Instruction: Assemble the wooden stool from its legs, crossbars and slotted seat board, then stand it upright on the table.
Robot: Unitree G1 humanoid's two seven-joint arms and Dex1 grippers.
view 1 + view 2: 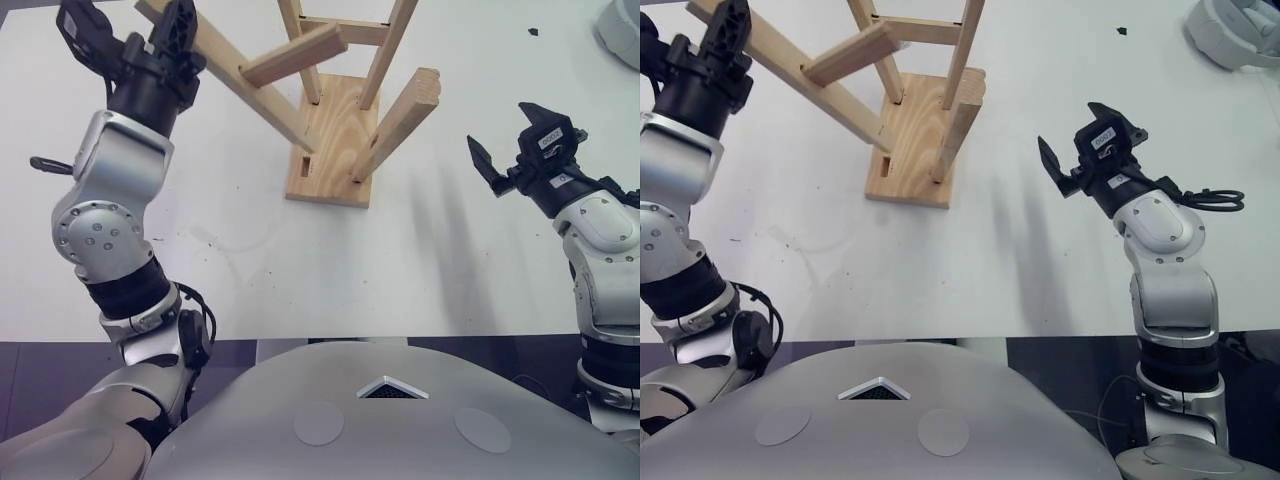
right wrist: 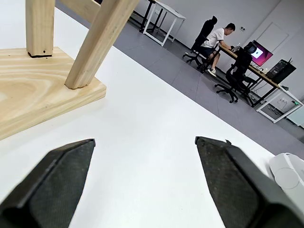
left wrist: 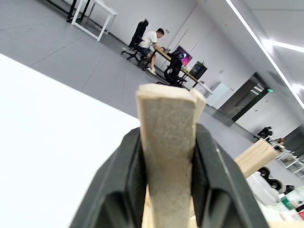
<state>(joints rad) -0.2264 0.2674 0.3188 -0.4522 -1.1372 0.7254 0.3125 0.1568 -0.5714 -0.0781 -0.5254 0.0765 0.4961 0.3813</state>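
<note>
The wooden stool stands upside down, its seat board (image 1: 330, 160) flat on the white table and its legs pointing up. My left gripper (image 1: 165, 25) is shut on the upper end of the long slanted leg (image 1: 245, 90) at the stool's left; in the left wrist view both fingers (image 3: 118, 185) clamp that leg end (image 3: 168, 142). A short crossbar (image 1: 295, 55) juts from this leg. Another leg (image 1: 400, 120) leans out to the right. My right gripper (image 1: 510, 140) hovers open over the table to the right of the stool, holding nothing; the seat board (image 2: 42, 90) lies to the left of it.
A white rounded object (image 1: 1235, 35) sits at the table's far right corner, with a small dark speck (image 1: 533, 32) near it. Bare tabletop (image 1: 300, 270) stretches from the stool to the front edge.
</note>
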